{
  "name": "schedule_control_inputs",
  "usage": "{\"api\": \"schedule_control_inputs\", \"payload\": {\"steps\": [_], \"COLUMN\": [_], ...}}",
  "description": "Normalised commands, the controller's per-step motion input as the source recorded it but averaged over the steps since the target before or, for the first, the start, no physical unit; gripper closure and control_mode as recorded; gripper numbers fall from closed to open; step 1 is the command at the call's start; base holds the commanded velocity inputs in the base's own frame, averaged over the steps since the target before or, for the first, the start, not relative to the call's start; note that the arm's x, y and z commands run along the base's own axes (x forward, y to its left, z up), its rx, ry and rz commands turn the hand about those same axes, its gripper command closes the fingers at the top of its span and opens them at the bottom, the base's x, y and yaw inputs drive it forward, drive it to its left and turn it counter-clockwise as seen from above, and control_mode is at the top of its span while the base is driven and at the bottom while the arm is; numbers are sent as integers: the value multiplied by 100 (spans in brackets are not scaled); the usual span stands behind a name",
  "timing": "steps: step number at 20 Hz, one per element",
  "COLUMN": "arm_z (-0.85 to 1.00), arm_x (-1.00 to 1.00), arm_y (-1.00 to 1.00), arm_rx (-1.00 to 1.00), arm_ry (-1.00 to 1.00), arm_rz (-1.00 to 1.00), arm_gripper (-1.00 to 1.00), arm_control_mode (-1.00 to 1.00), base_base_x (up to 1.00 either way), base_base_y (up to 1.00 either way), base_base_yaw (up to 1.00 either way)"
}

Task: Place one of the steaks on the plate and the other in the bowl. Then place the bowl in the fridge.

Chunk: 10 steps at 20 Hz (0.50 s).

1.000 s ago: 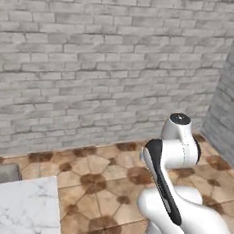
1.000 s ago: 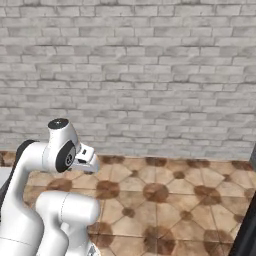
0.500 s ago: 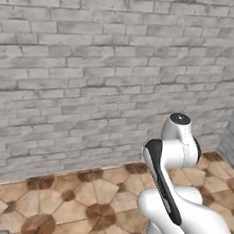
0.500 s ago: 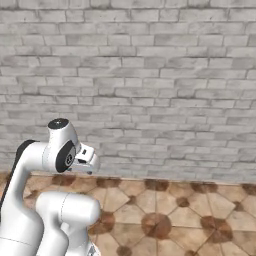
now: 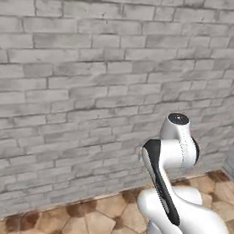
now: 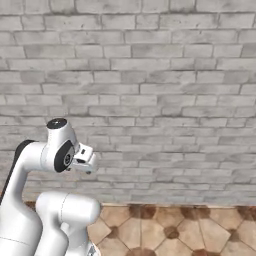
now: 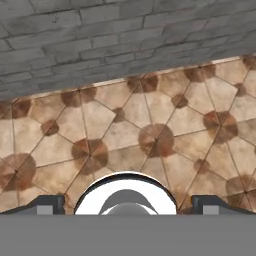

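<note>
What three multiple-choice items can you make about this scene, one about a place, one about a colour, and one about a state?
1. Where does the floor meet the wall in the hand view?
A. Across the upper part of the view
B. Along the bottom edge
C. Down the right edge

2. What colour is the brick wall?
A. Red
B. Grey
C. Yellow

3. How does the tool stand?
A. Shut on a steak
B. Shut on nothing
C. Open, with nothing between the fingertips

Answers:
1. A: the tiled floor ends at the brick wall in the upper part of the hand view.
2. B: the bricks are pale to mid grey in both base views.
3. C: the tool has its fingertips set far apart at the bottom of the hand view, and bare floor lies beyond them.
</note>
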Motion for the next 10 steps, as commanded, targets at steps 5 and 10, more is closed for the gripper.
{"api": "schedule_control_inputs", "payload": {"steps": [5, 10], "arm_z": [0, 0], "arm_x": [0, 0], "arm_y": [0, 0], "arm_rx": [0, 0], "arm_ry": [0, 0], "arm_rz": [0, 0], "arm_gripper": [-100, -100], "arm_control_mode": [100, 100], "base_base_x": [96, 30], "base_base_y": [-34, 0], "base_base_yaw": [-51, -85]}}
